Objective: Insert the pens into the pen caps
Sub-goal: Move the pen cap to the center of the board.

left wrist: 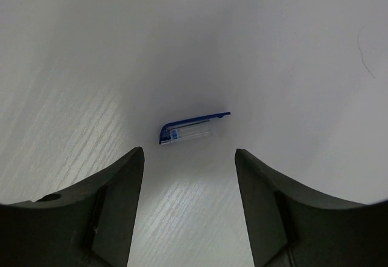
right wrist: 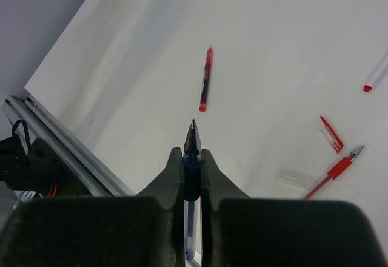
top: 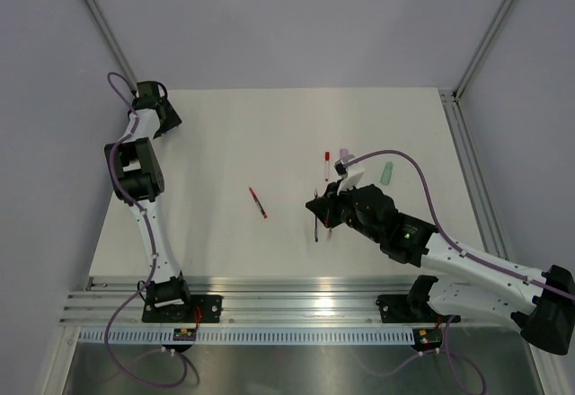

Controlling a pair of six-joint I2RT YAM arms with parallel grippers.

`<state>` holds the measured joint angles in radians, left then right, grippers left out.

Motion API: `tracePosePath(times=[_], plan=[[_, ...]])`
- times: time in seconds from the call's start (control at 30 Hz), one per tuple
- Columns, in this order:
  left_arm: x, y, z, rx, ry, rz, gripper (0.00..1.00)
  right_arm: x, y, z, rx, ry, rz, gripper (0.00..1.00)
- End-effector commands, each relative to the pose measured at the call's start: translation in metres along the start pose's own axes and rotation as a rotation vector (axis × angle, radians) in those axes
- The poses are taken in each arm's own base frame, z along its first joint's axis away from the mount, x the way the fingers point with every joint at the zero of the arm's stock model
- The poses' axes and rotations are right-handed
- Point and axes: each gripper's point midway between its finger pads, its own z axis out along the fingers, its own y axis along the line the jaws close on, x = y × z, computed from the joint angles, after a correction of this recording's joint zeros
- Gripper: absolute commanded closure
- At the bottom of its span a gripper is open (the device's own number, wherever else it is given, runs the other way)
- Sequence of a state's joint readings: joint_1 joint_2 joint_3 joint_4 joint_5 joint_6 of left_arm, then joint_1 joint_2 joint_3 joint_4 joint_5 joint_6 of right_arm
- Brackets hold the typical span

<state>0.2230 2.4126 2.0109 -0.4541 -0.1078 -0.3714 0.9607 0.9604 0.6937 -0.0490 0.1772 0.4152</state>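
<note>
While the right gripper [right wrist: 192,158] was clamped tight on a blue pen [right wrist: 193,135], whose dark tip stuck out past the fingertips, the left gripper [left wrist: 189,161] hung over the far left corner of the table [top: 225,135] with its fingers [left wrist: 115,194] spread wide and nothing between them. A blue pen cap [left wrist: 191,127] with a clear body lay flat on the table just beyond that gap, touching neither finger.

The right arm reached in from the near right, and its gripper sat a little right of the table's middle. A red pen [top: 258,202] lay alone to the left of it, well apart. Farther back lay a pale pen [top: 327,163] with a red end, and just right of that a short pink piece [top: 344,155]. A short green piece [top: 387,173] lay farther right again. From the overhead view I could not tell whether these two short pieces were pens or caps.

The right wrist view showed a red pen cap [right wrist: 331,135] with a clear part. It lay near a second red pen [right wrist: 336,171] but apart from it. That pen was uncapped, its tip bare. A faint clear piece lay beside it, too dim to identify.
</note>
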Motion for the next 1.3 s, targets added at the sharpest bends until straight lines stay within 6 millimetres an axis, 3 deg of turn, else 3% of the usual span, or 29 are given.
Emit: tracePosePath(times=[0.0,0.63,1.27], plan=[[-0.036,-0.004,-0.006,0.019,-0.09,0.003,0.36,-0.02,0.009,0.001,-0.034,-0.051,0.003,1.0],[-0.027,0.0,0.007,0.004,-0.038,0.01,0.43,-0.025,0.011,0.004,-0.047,-0.07,0.009,1.0],[-0.024,0.004,0.01,0.019,-0.015,-0.018,0.61,-0.028,0.01,0.0,-0.045,-0.079,0.018,1.0]])
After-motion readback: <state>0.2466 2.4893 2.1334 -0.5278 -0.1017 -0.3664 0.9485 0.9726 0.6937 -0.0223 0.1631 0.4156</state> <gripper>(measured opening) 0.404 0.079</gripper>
